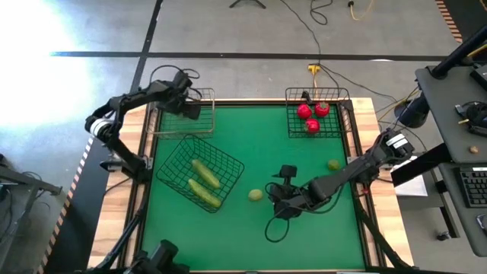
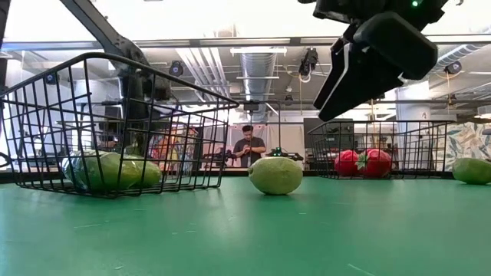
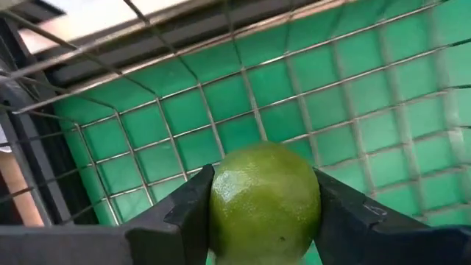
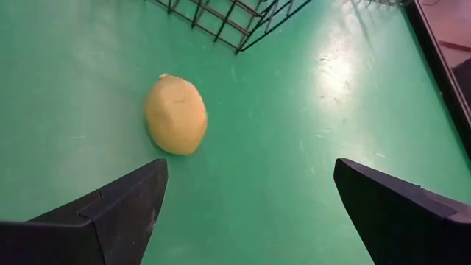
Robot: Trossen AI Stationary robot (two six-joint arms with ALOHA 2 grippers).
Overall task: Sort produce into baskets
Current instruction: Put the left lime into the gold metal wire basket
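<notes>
My left gripper (image 1: 187, 105) is over the tan wire basket (image 1: 204, 114) at the table's far left and is shut on a green lime (image 3: 265, 199). My right gripper (image 1: 275, 196) is open and empty well above the mat, right of a yellow-green lime (image 1: 256, 195) that lies on the mat and shows in the right wrist view (image 4: 175, 114) ahead of the fingers. A second loose lime (image 1: 334, 164) lies farther right. Two cucumbers (image 1: 204, 181) lie in a black basket (image 1: 176, 156). Three tomatoes (image 1: 313, 116) lie in another black basket (image 1: 338, 125). My left gripper pinches the lime by two opposite sides (image 3: 221, 206) between its two fingers (image 3: 188, 213). The fingers come from above, pointing down into the tan basket. The lime is over the basket's mesh floor (image 3: 243, 110); whether it touches it I cannot tell.
The cucumber basket (image 2: 115, 126) sits turned at an angle at the mat's left middle, its corner close to the loose lime (image 2: 275, 175). The tomato basket (image 2: 376, 157) stands at the far right. Bare green mat (image 1: 319, 236) lies along the near edge.
</notes>
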